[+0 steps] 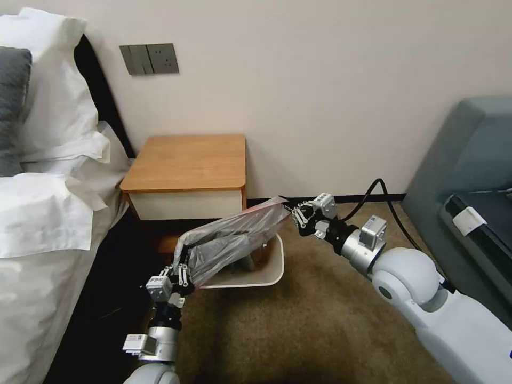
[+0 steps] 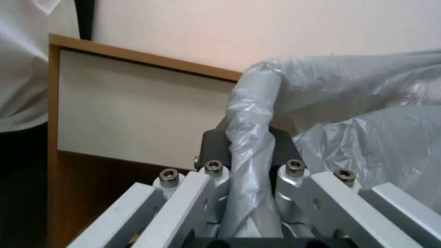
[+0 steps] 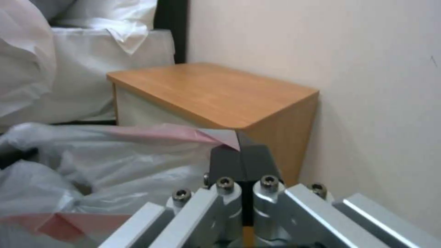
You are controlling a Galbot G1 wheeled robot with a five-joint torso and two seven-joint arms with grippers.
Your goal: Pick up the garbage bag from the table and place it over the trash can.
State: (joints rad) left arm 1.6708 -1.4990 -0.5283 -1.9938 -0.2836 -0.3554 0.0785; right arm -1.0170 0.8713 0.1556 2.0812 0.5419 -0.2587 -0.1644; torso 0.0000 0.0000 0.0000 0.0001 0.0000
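The grey translucent garbage bag (image 1: 232, 240) with its pink rim hangs stretched above the cream-white trash can (image 1: 274, 269), which stands on the carpet in front of the table (image 1: 186, 162). My left gripper (image 1: 180, 277) is shut on the bag's near corner, low by the can's left side. My right gripper (image 1: 295, 213) is shut on the pink far corner, above the can's back right. The left wrist view has a fold of the garbage bag (image 2: 250, 151) pinched in the left gripper (image 2: 250, 137). In the right wrist view the pink edge of the garbage bag (image 3: 174, 132) runs into the right gripper (image 3: 239, 151).
A bed with white linen and pillows (image 1: 42, 213) fills the left. The wall (image 1: 320, 80) is just behind the nightstand. A grey-blue sofa (image 1: 469, 160) stands at the right. A black cable (image 1: 384, 197) trails from my right arm over the carpet (image 1: 298, 330).
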